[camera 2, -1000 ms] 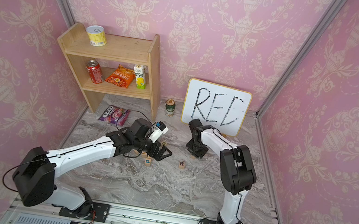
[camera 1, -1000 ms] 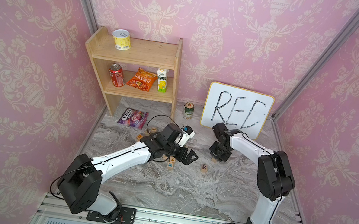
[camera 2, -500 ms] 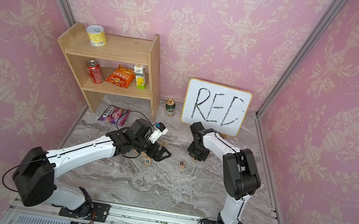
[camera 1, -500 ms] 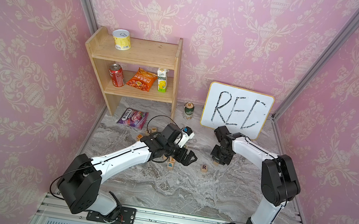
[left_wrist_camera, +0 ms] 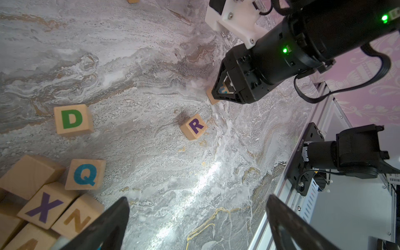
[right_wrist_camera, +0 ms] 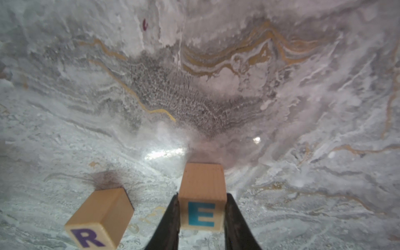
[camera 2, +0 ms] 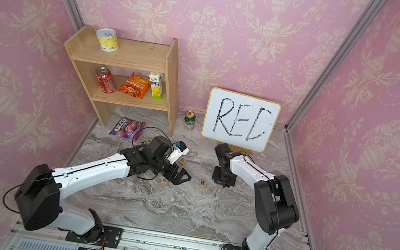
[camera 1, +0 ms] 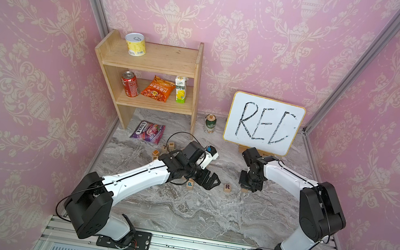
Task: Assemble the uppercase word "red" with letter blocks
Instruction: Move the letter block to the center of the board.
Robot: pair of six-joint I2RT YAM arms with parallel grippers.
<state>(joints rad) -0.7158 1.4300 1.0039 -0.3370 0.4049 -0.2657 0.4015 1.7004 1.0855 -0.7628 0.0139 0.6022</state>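
My right gripper (right_wrist_camera: 202, 197) is shut on a light-wood E block (right_wrist_camera: 202, 201) with a blue letter, low at the marble floor (right_wrist_camera: 194, 97); I cannot tell whether the block touches it. In both top views that gripper (camera 1: 249, 186) (camera 2: 222, 182) points down, just right of the purple R block (camera 1: 227, 187) (camera 2: 202, 183) (right_wrist_camera: 97, 218), which lies free. The green D block (left_wrist_camera: 72, 119) (camera 2: 182, 160) lies apart, beside my left wrist. My left gripper (camera 1: 211, 180) (left_wrist_camera: 197, 200) hovers open and holds nothing, left of the R block (left_wrist_camera: 194, 127).
Loose Q (left_wrist_camera: 85, 174), X (left_wrist_camera: 44, 207) and N (left_wrist_camera: 76, 218) blocks cluster near my left gripper, and a P block (camera 1: 189, 184) lies under it. A whiteboard (camera 1: 264, 123), a wooden shelf (camera 1: 151, 80), a can (camera 1: 210, 123) and a candy bag (camera 1: 148, 131) stand behind. A metal rail (camera 1: 188, 246) edges the front.
My right gripper has carried the E block a little toward the front, closer to the R block. The left arm has moved slightly toward the front.
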